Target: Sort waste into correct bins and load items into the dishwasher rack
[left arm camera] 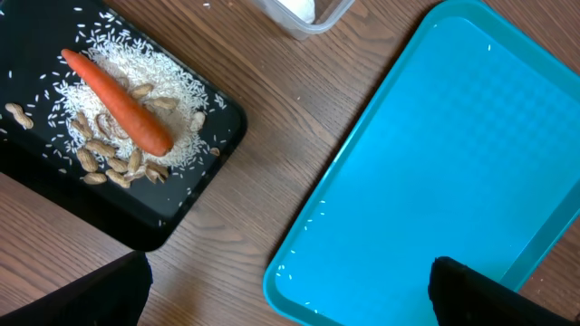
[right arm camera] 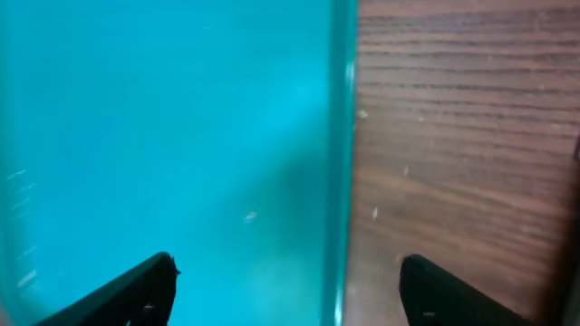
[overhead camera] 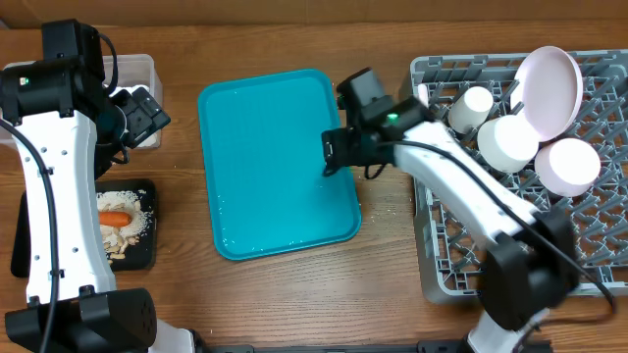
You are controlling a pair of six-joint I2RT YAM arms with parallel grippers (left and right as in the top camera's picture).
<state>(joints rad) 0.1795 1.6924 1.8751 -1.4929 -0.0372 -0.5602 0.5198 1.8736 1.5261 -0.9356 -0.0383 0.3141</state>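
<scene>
The left gripper (left arm camera: 290, 303) hangs above the bare wooden table (left arm camera: 272, 136) between the black tray (left arm camera: 54, 195) and the teal tray (left arm camera: 453, 154), its fingers spread wide and holding nothing. An orange carrot (left arm camera: 116, 100) lies on a heap of rice grains (left arm camera: 177, 136) in the black tray, with peanuts in their shells (left arm camera: 109, 161) along its near side and stray grains scattered over the tray floor. This tray sits at the near left of the table. The clear plastic tub (left arm camera: 304, 16) stands just beyond it at the far left, with something white inside, too little of it in view to name.

The right gripper (right arm camera: 290, 299) hovers over the right edge of the teal tray, one finger above the tray and the other above the wood, wide open and empty.

On the right stands the grey dishwasher rack (overhead camera: 599, 235). At its far end the pinkish-white plate (overhead camera: 548, 90) leans on edge, with two white bowls (overhead camera: 507, 142) (overhead camera: 567, 165) upside down just beside it and a small white cup (overhead camera: 471, 106) lying to their left.
</scene>
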